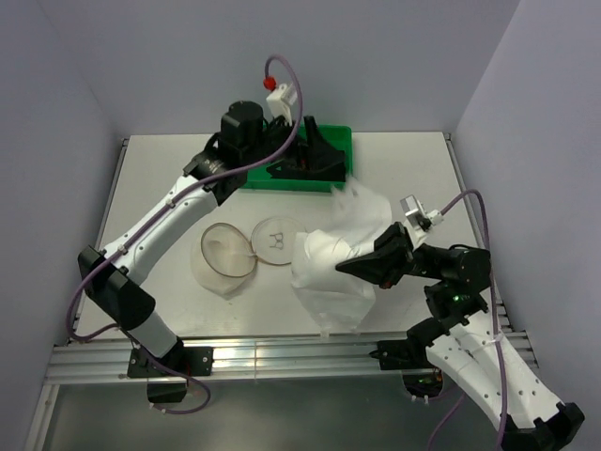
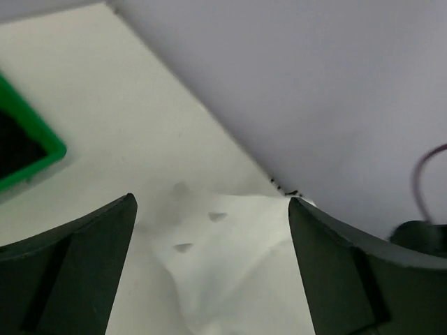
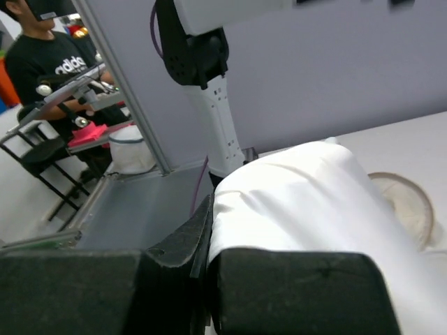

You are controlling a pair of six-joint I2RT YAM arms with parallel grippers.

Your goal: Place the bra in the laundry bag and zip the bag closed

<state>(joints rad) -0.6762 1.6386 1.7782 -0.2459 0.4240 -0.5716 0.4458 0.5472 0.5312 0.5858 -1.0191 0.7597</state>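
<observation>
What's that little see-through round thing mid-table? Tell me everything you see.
The laundry bag: a small drum of translucent white mesh, open and seemingly empty, on the table. Its round flat lid lies flopped open to the right, its edge meeting the white cloth. Nothing is holding it.

Tray (image 1: 343, 136) at back centre of table (image 1: 160, 169); bra (image 1: 305, 169) in tray. Laundry bag (image 1: 225, 261) before tray, left of centre. Lid (image 1: 275, 240) just right of bag, touching it. Cloth (image 1: 338, 272) right of lid, running from tray's near right corner toward table front.
</observation>
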